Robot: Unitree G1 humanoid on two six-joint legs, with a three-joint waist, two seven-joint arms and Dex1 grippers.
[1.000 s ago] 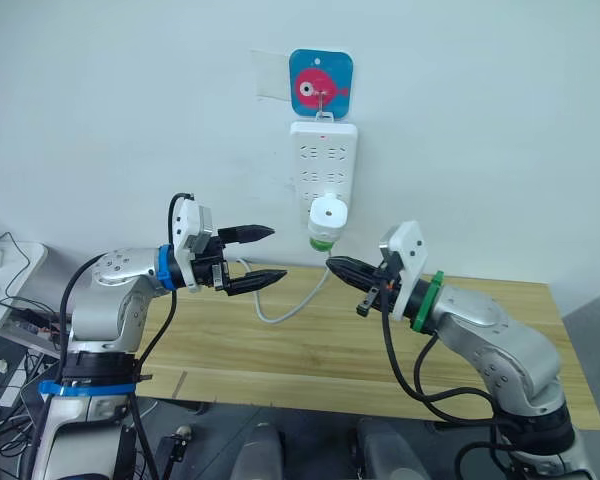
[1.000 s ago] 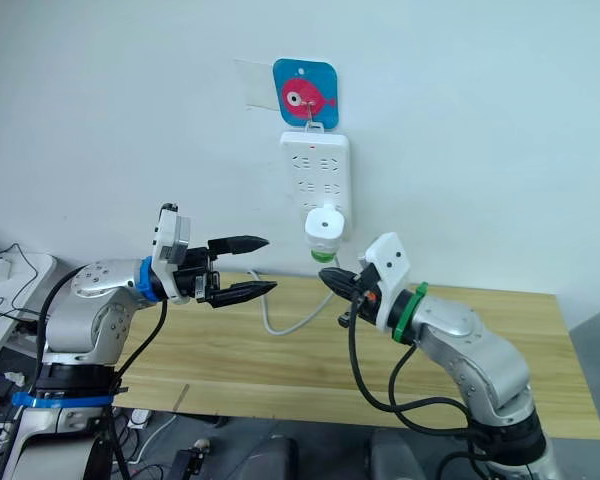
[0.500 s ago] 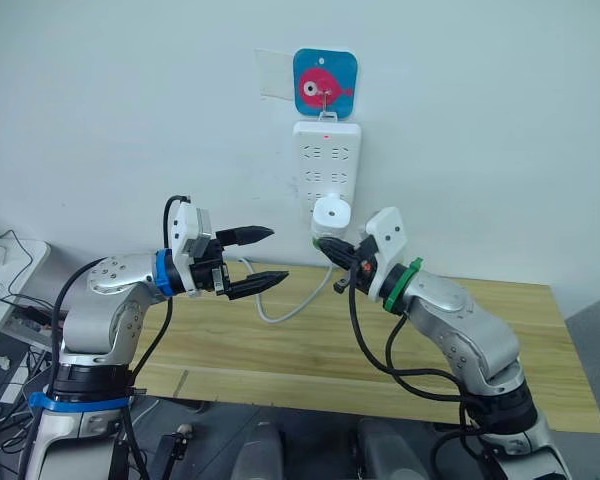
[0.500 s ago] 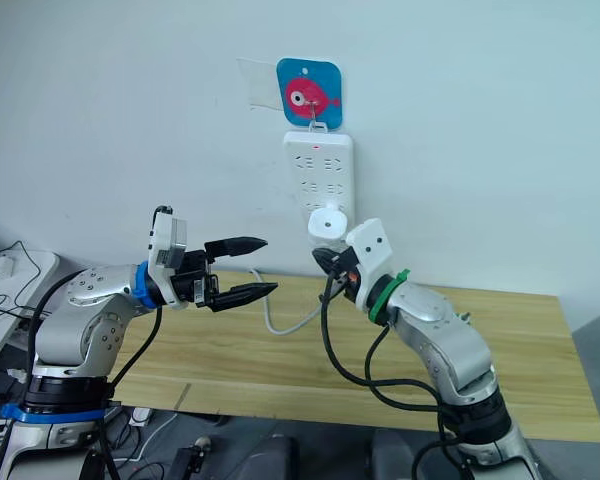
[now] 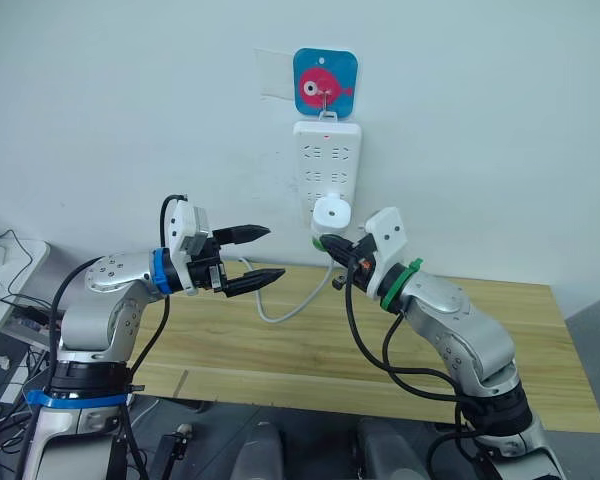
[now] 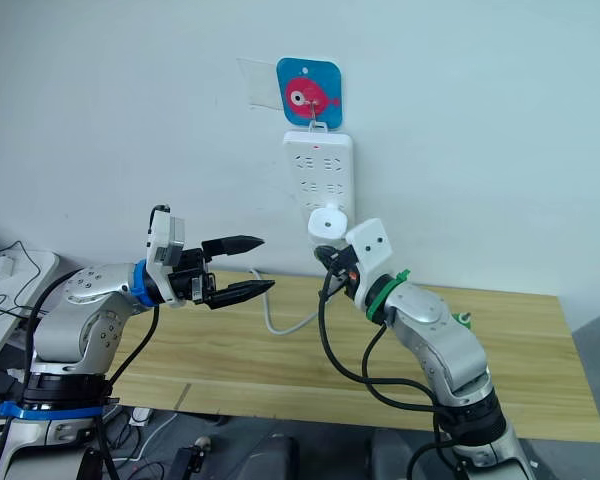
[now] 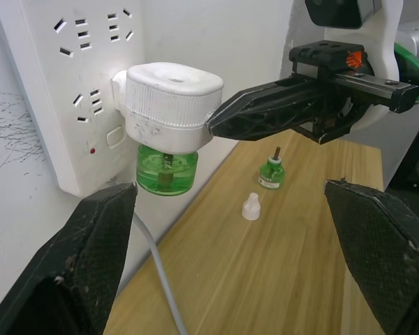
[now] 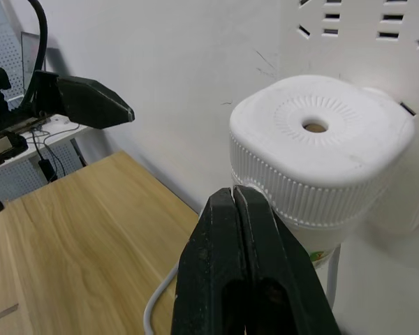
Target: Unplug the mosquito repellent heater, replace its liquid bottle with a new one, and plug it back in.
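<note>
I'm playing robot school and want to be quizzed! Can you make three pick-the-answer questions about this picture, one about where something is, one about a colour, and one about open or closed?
1. Where is the mosquito repellent heater?
A. lying on the table
B. plugged into the power strip on the wall
C. held in the left gripper

2. What colour is the bottle under the heater?
A. green
B. red
C. blue

3. How are the left gripper's fingers?
A. shut together
B. spread open
C. clamped on the cord

Answers: 1 B, it sits against the strip's sockets. 2 A, the left wrist view shows clear green. 3 B, a wide gap shows between the two fingers.
</note>
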